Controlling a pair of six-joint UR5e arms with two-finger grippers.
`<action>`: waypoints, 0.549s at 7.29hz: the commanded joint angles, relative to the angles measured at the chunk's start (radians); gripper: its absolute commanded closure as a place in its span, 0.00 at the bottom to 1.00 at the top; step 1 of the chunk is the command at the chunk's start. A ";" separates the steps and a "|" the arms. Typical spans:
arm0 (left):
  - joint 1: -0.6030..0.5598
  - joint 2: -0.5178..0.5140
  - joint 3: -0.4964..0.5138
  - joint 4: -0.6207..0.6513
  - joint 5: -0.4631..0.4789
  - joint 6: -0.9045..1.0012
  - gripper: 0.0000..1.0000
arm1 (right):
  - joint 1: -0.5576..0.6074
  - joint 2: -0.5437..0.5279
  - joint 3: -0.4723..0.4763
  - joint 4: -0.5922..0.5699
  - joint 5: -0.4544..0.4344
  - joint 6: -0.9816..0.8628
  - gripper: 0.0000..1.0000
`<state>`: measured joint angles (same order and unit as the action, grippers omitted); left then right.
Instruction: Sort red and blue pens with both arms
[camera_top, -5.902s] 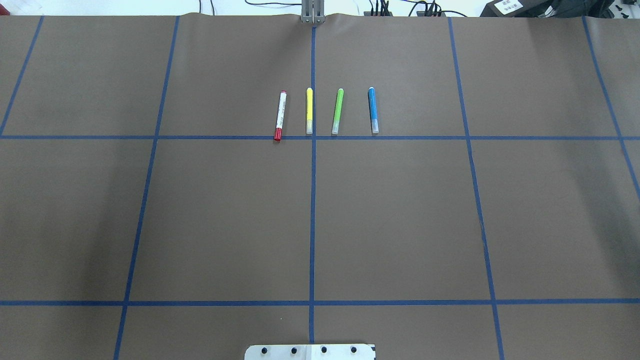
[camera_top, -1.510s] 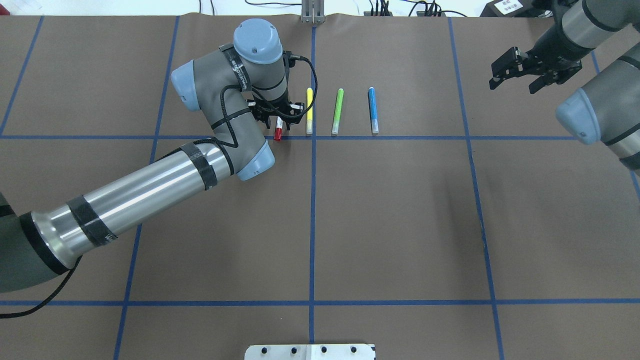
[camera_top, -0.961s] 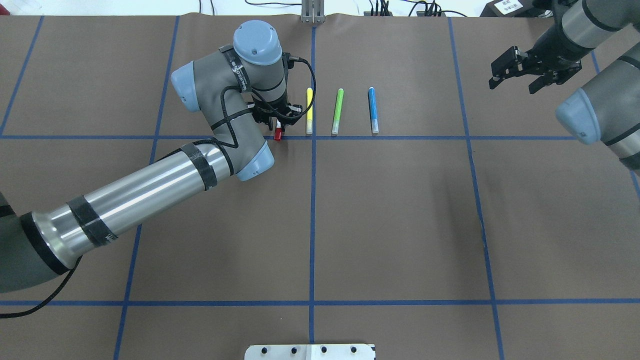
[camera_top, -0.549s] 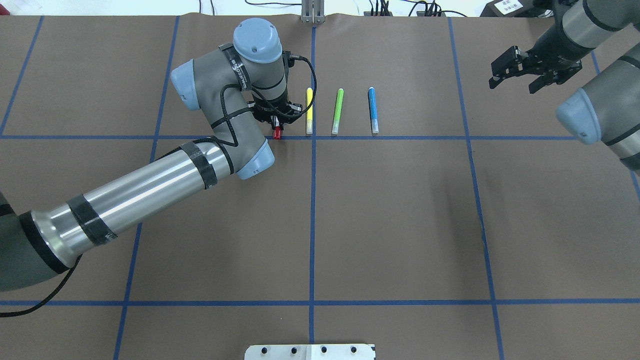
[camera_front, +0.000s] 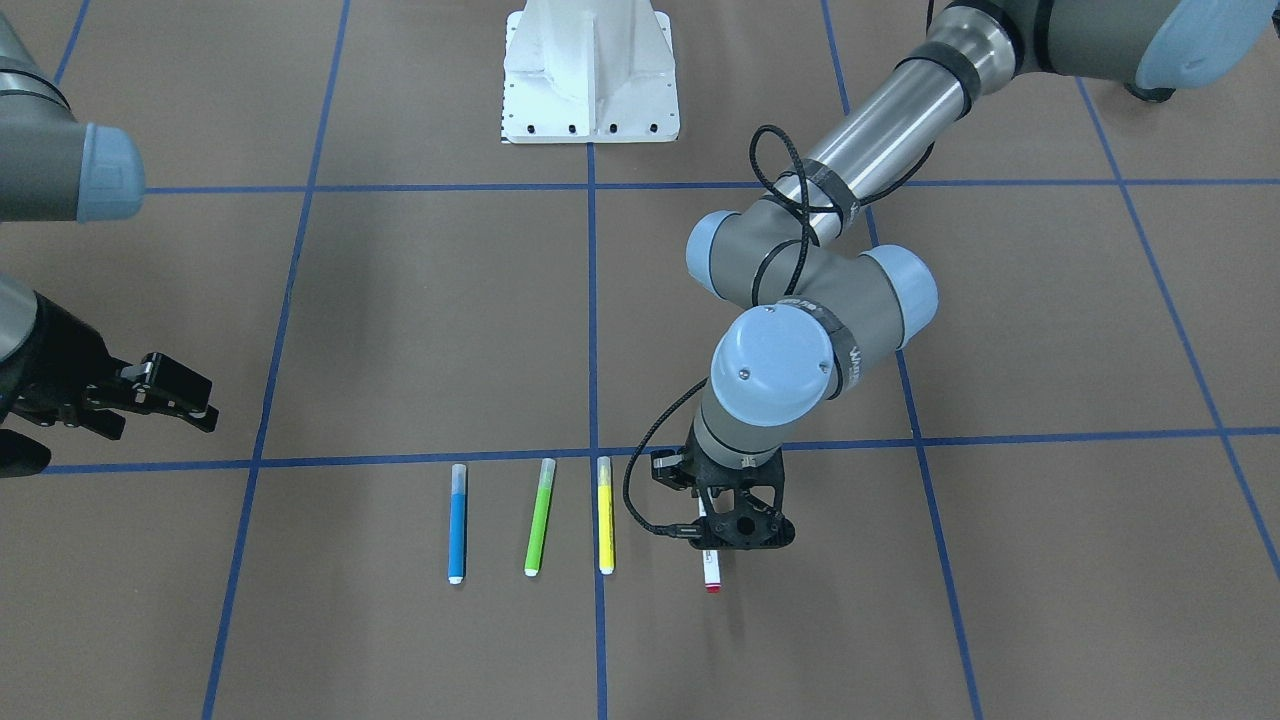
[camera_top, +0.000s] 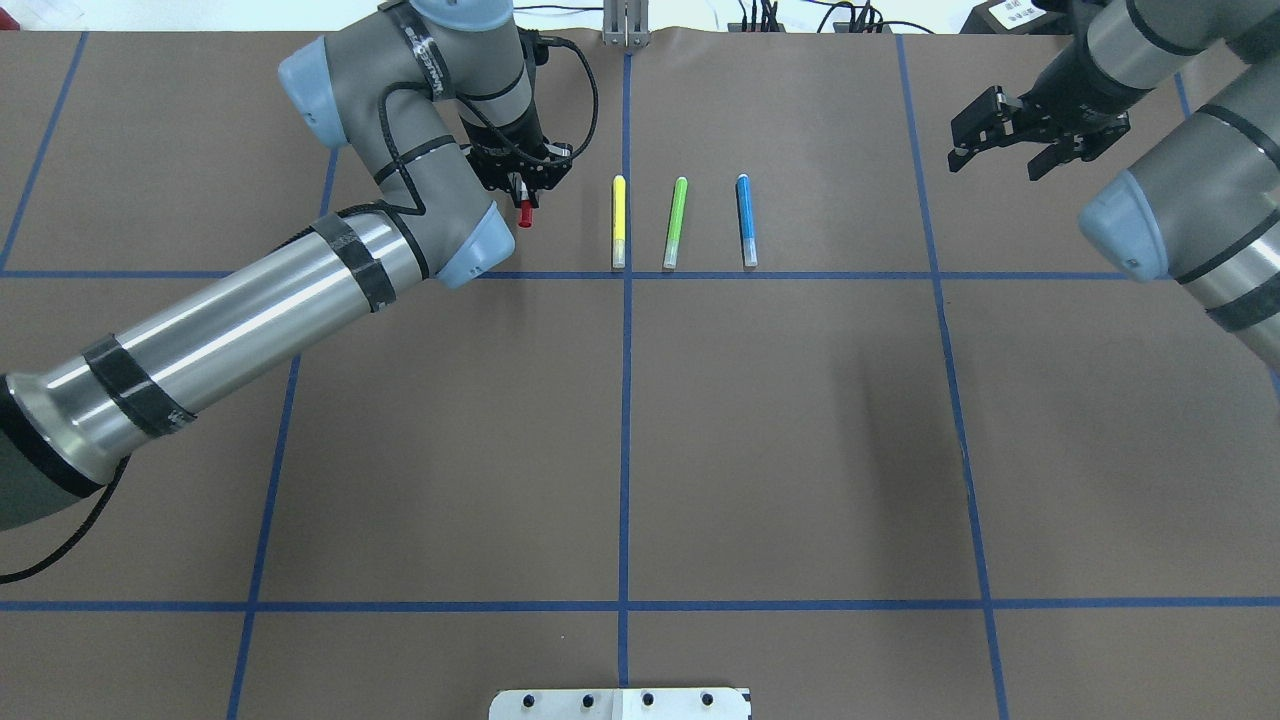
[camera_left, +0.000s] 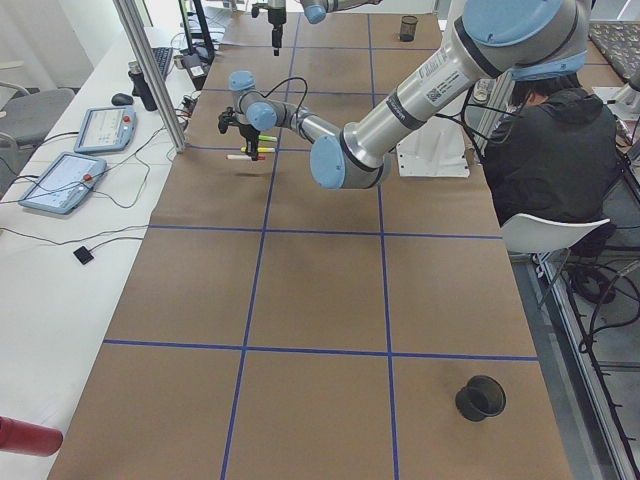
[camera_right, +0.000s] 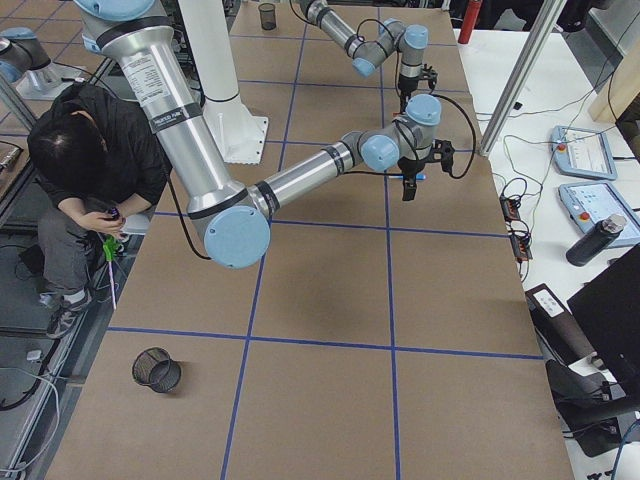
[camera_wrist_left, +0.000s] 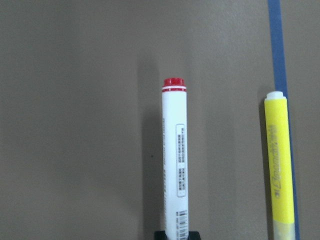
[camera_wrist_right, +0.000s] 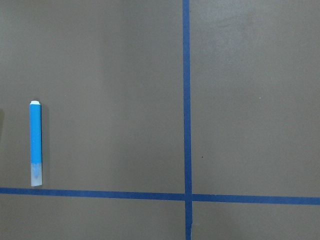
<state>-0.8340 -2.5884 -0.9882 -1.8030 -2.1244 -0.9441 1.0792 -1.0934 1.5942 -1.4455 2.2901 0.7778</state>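
My left gripper (camera_top: 519, 187) (camera_front: 722, 535) is shut on the red pen (camera_top: 525, 212), a white barrel with a red cap. It holds the pen just above the table, left of the marker row. In the left wrist view the red pen (camera_wrist_left: 175, 160) sticks out from between the jaws and casts a shadow beside it. The blue pen (camera_top: 746, 220) (camera_front: 457, 525) (camera_wrist_right: 35, 145) lies flat at the row's right end. My right gripper (camera_top: 995, 160) (camera_front: 160, 420) hovers open and empty, well to the right of the blue pen.
A yellow marker (camera_top: 618, 220) (camera_wrist_left: 280, 165) and a lime-green marker (camera_top: 676, 222) lie between the two pens. Blue tape lines grid the brown table. The white pedestal base (camera_front: 590, 70) is at the robot's edge. A black mesh cup (camera_left: 480, 397) stands near a seated person (camera_left: 550, 140).
The left gripper, shut on the red pen, has lifted it off its spot. The right gripper has shifted left, still open.
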 joint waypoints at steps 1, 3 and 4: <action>-0.066 0.051 -0.062 0.040 -0.054 0.051 1.00 | -0.108 0.120 -0.089 0.004 -0.098 0.083 0.01; -0.138 0.157 -0.169 0.071 -0.124 0.070 1.00 | -0.186 0.212 -0.179 0.002 -0.202 0.130 0.02; -0.164 0.198 -0.241 0.135 -0.124 0.156 1.00 | -0.211 0.263 -0.244 0.005 -0.233 0.132 0.04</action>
<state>-0.9611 -2.4466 -1.1477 -1.7255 -2.2317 -0.8588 0.9071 -0.8942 1.4228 -1.4424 2.1095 0.8943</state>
